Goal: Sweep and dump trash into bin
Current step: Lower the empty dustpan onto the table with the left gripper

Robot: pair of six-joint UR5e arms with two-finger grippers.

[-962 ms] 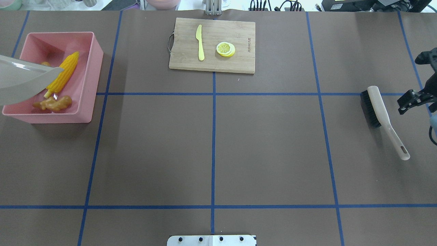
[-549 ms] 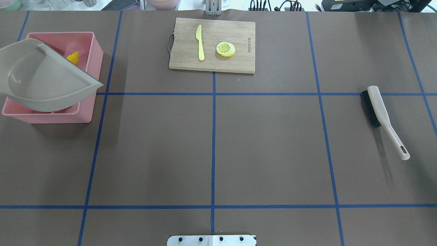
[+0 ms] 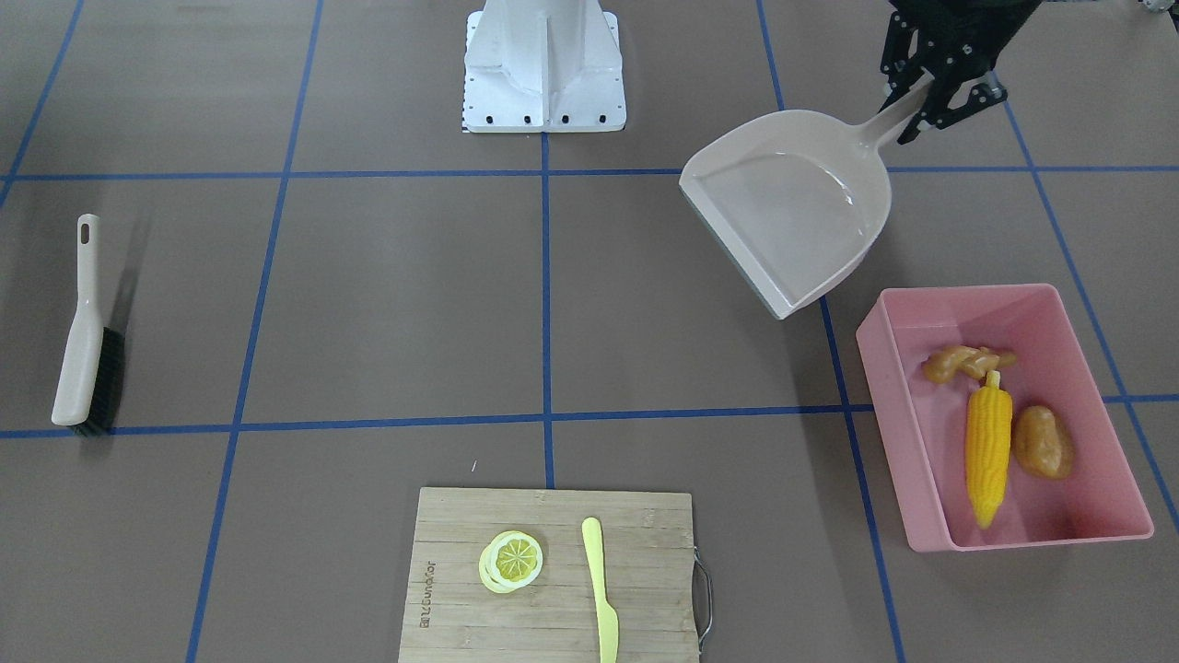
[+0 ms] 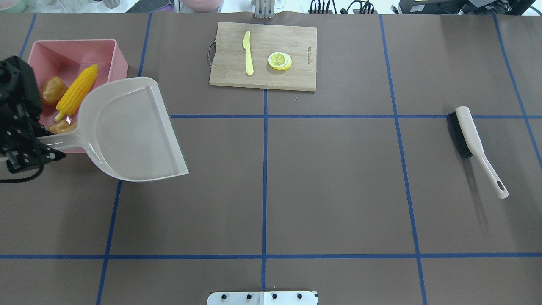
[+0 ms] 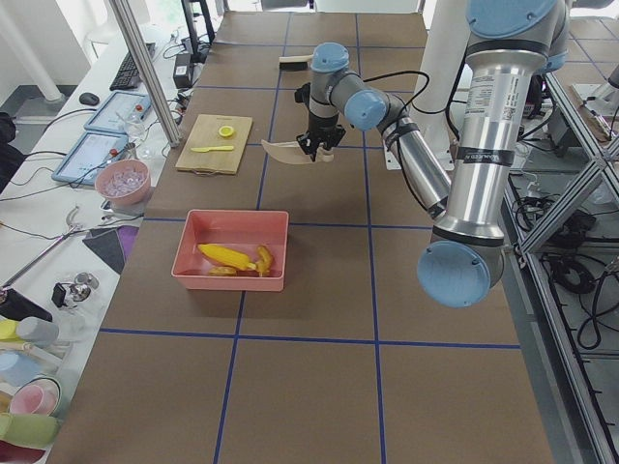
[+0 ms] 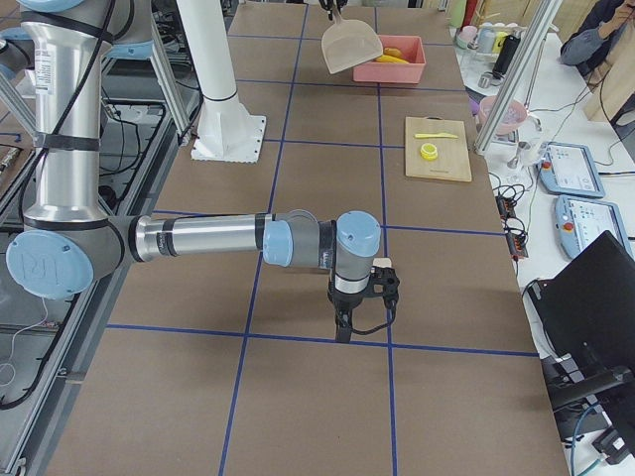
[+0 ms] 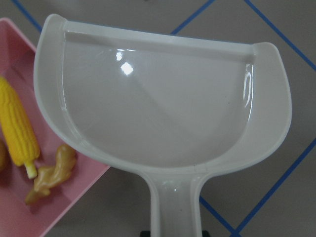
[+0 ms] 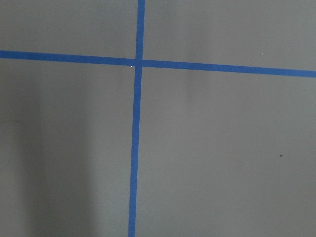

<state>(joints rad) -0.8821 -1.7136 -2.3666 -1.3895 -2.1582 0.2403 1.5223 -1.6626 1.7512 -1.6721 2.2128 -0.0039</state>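
Holding dustpan [image 4: 135, 127] near bin [image 4: 120, 61], apparently aloft

The pink bin [image 3: 1059, 506] stands upright at my far left on the table [image 3: 645, 322], a tall-sided rectangular tub with a rim, turned a little off the blue tape lines. All three bits of trash lie on its floor. The yellow corn cob [image 3: 988, 442] lies lengthwise down the middle. The brown potato [image 3: 1043, 442] sits just beside it, on my left. The knobbly tan ginger root [image 3: 963, 362] lies at the corn's stalk end, nearest me.
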